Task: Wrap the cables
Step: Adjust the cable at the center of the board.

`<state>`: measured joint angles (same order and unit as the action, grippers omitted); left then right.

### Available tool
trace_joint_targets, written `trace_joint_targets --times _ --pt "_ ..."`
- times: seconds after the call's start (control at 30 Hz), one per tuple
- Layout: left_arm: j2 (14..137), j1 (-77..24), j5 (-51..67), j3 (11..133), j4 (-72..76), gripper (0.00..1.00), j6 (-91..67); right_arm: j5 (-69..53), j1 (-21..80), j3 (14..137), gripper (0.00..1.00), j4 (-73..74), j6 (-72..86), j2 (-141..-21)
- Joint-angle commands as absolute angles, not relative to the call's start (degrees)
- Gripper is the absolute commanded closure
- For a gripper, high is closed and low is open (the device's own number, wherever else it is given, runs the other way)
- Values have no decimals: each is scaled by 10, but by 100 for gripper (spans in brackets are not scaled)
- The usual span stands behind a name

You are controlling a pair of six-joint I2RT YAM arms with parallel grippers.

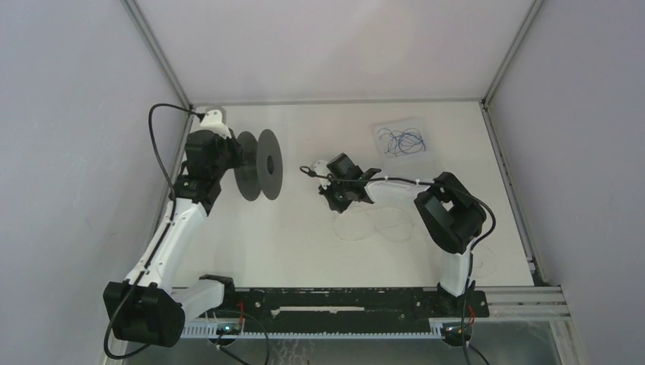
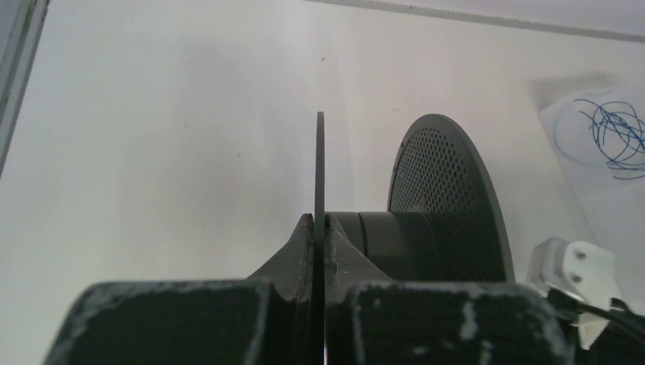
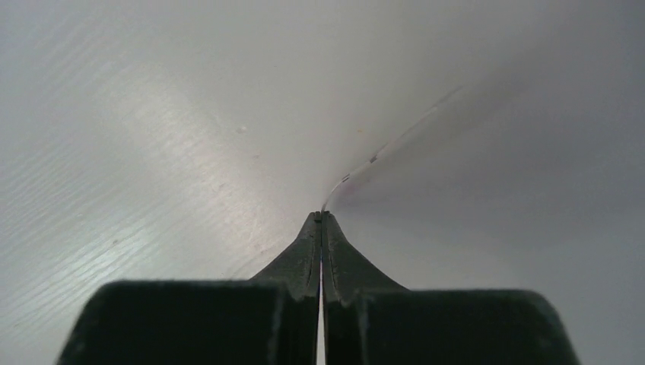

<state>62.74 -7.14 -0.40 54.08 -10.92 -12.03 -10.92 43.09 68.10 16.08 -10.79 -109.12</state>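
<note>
A black spool (image 1: 258, 165) is held up in the air over the table's back left. My left gripper (image 1: 230, 156) is shut on its near flange (image 2: 320, 163), the thin disc pinched between both fingertips in the left wrist view, where the gripper (image 2: 320, 222) hides the disc's lower part. The hub (image 2: 395, 243) and perforated far flange (image 2: 445, 190) lie to the right. The cables (image 1: 380, 224) are a very thin whitish cord in loose loops on the table mid-right. My right gripper (image 1: 335, 201) is low over the table and shut on the cord (image 3: 380, 156), which runs from the closed tips (image 3: 322, 216) up to the right.
A tangle of thin blue wire (image 1: 401, 141) lies on a clear sheet at the back right, also seen from the left wrist (image 2: 612, 137). Grey walls enclose the table on three sides. The right arm's elbow (image 1: 449, 213) is to the right of the loops.
</note>
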Motion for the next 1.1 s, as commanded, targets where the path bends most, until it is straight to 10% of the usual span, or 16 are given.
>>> trace_joint_targets --times 0.0,0.4,1.07 --pt "623 -100 -27 528 -50 100 -120 -192 392 701 100 140 -109 -998" --pt "665 -215 -89 499 -18 100 -109 -566 219 772 100 120 44 -881" --pt "709 -240 -96 478 -4 100 -79 -533 193 962 100 185 117 -835"
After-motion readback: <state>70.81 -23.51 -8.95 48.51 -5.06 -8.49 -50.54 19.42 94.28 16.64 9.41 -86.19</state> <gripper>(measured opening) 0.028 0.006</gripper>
